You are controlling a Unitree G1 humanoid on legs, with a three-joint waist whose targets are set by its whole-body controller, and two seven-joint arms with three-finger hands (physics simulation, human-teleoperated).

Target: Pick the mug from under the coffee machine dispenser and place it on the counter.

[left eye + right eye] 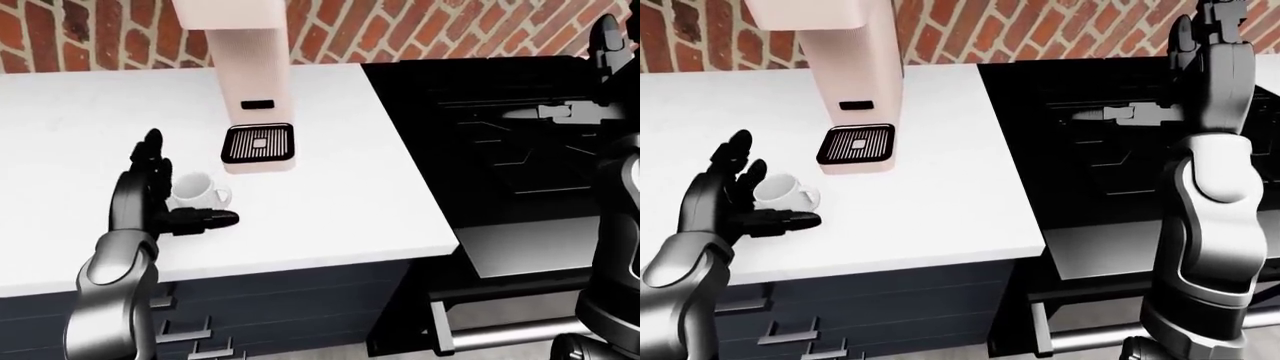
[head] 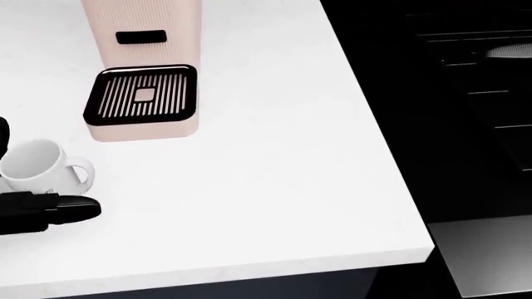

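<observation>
A white mug (image 2: 40,166) stands upright on the white counter (image 2: 274,180), below and left of the pale coffee machine (image 1: 245,67). The machine's black drip grate (image 2: 144,94) is bare. My left hand (image 1: 165,191) is open, with fingers spread to the mug's left and the thumb (image 2: 62,208) lying just below it, not closed round it. My right hand (image 1: 1205,30) is raised high over the black stove at the right of the right-eye view, fingers extended and holding nothing.
A black stove (image 1: 520,127) fills the right side next to the counter's right edge. A red brick wall (image 1: 90,34) runs along the top. Dark drawers with metal handles (image 1: 185,330) sit under the counter.
</observation>
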